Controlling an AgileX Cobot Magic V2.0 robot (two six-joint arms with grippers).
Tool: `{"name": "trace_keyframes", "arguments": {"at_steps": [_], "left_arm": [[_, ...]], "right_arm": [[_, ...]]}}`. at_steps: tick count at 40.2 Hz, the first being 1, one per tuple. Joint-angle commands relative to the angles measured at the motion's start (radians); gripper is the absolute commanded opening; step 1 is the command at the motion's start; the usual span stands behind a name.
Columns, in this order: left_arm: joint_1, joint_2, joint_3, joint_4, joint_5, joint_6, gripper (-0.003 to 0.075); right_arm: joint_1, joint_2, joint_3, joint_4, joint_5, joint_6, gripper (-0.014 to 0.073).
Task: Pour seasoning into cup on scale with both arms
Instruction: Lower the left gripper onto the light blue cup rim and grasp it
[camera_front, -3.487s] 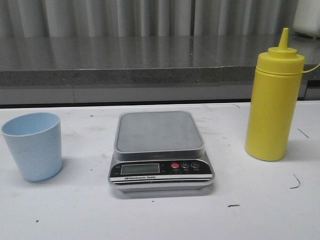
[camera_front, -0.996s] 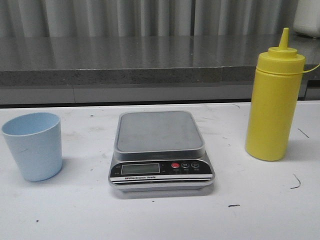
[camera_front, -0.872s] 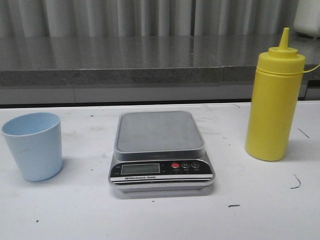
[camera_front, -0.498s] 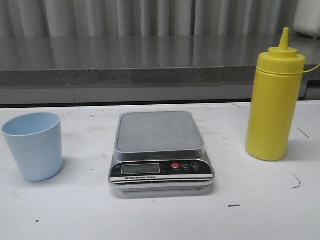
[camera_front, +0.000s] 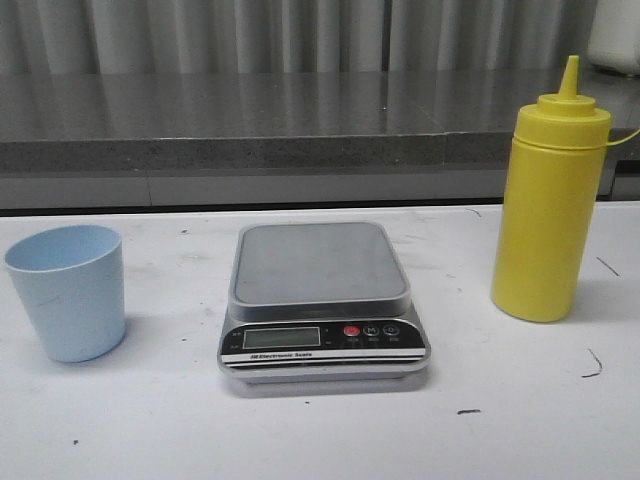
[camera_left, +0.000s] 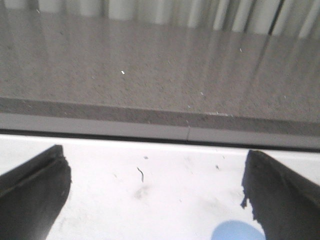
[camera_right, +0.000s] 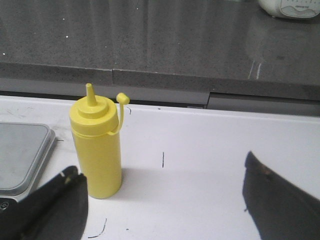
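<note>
Both black claws, left claw (camera_left: 155, 200) and right claw (camera_right: 165, 210), are spread wide, holding nothing. On the white counter (camera_front: 520, 420), the flat silver scale (camera_front: 322, 300) sits mid-counter; the light blue plastic cup (camera_front: 67, 292) stands at 9 o'clock, the tall yellow squeeze bottle (camera_front: 548, 205) at 3 o'clock, both apart.

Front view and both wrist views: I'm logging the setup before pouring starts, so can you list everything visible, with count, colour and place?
squeeze bottle: one, yellow, upright on the table's right side, nozzle uncapped, small cap hanging beside it
cup: one, light blue, upright on the table's left side
kitchen scale: one, silver with black panel, centre, platform bare
table: one, white, scuffed
counter: one, grey, behind the table
left gripper: one, black, jaws wide apart above the cup
right gripper: one, black, jaws wide apart, facing the bottle
</note>
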Motion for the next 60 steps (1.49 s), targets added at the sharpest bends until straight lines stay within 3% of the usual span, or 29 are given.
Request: {"name": "trace_keyframes", "arguments": {"at_steps": [1, 8, 15, 27, 37, 41, 49, 55, 60], "left_arm": [[-0.096, 0.095, -0.078, -0.012, -0.006, -0.003, 0.0670], [-0.286, 0.301, -0.183, -0.004, 0.151, 0.047, 0.0670], [-0.388, 0.513, -0.301, -0.004, 0.295, 0.049, 0.0670], [-0.418, 0.773, -0.446, -0.004, 0.414, 0.049, 0.0670], [-0.418, 0.930, -0.505, -0.004, 0.423, 0.049, 0.0642], [-0.418, 0.970, -0.530, -0.004, 0.453, 0.049, 0.0553], [-0.418, 0.979, -0.567, -0.003, 0.511, 0.049, 0.0198], [-0.418, 0.979, -0.591, 0.002, 0.555, 0.049, -0.0022], [-0.418, 0.979, -0.599, 0.024, 0.570, 0.052, -0.0020]], "right_arm": [[-0.004, 0.015, -0.035, 0.006, -0.093, -0.003, 0.0643], [-0.004, 0.015, -0.035, 0.006, -0.099, -0.003, 0.0643], [-0.004, 0.015, -0.035, 0.006, -0.099, -0.003, 0.0643], [-0.004, 0.015, -0.035, 0.006, -0.099, -0.003, 0.0643], [-0.004, 0.015, -0.035, 0.006, -0.099, -0.003, 0.0643], [-0.004, 0.015, -0.035, 0.006, -0.099, -0.003, 0.0643], [-0.004, 0.015, -0.035, 0.006, -0.099, -0.003, 0.0643], [-0.004, 0.015, -0.034, 0.006, -0.097, -0.003, 0.0643], [-0.004, 0.015, -0.034, 0.006, -0.097, -0.003, 0.0643]]}}
